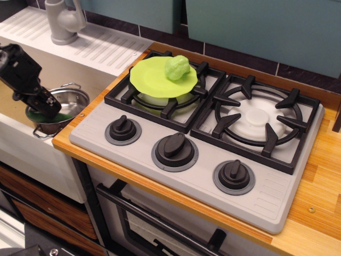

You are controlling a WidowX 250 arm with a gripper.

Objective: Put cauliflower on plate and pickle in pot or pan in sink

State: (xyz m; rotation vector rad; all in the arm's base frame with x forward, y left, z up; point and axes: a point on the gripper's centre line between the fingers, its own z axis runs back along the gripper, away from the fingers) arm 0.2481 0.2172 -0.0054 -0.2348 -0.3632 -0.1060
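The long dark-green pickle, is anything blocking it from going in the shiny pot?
No. The long dark-green pickle already lies inside the small shiny steel pot in the sink, under the black gripper. Nothing visible blocks it.

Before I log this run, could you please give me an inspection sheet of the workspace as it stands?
Surface: wooden counter with grey stove.
Job's things: cauliflower on plate over the left burner; pickle inside pot in sink.
Clutter: nothing seen.
Grippers: gripper down at the pot's rim over the pickle; jaw state unclear.
Cables: nothing seen.
Surroundings: faucet, drainboard, oven door below.
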